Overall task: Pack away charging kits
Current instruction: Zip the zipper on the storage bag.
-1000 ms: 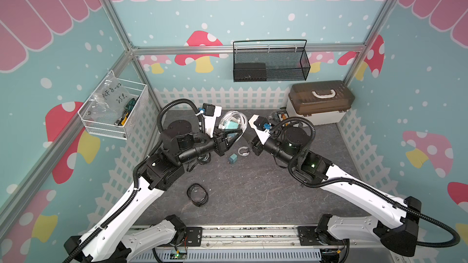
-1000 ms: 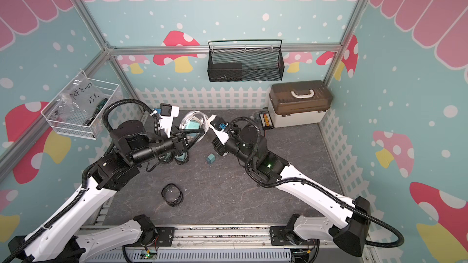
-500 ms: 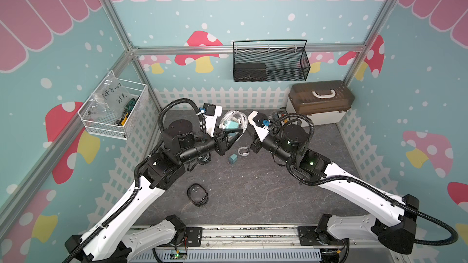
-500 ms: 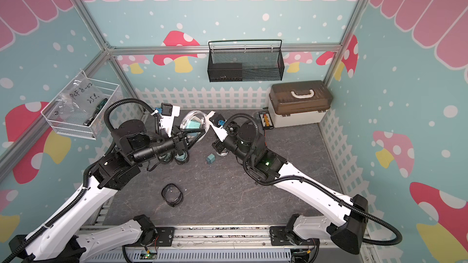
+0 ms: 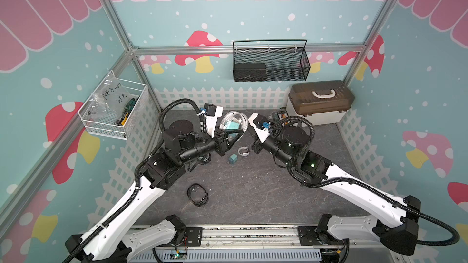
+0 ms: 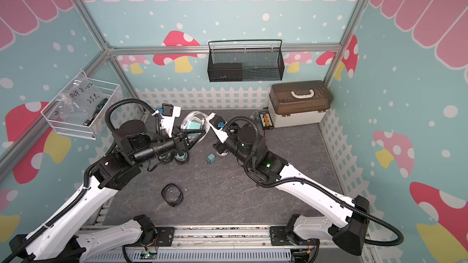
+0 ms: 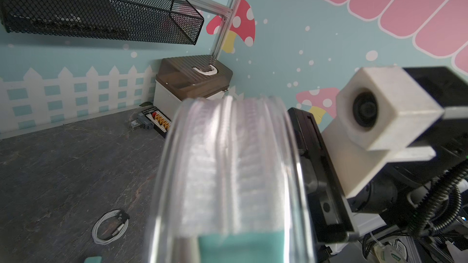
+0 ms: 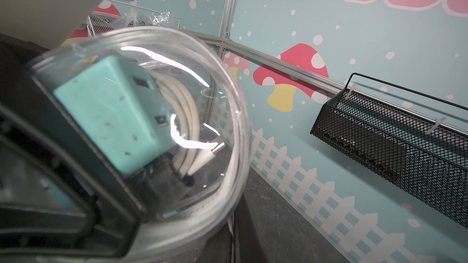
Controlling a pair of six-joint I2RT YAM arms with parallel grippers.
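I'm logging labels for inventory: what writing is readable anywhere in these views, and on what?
"PCF8-02": handwritten on the clear plastic bag in the white wire basket.
"25 e." (last mark uncertain): same bag, below.
Connector board label: too small to read.
Print on the black box in the black mesh basket: too small to read.

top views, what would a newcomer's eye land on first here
The clear pouch, held up by the left hand at the back middle, stands out first; the right wrist view shows a teal charger and white cable inside it. On the dark mat lie a loose charger and coiled cable, with a black-rimmed pouch nearer the front.
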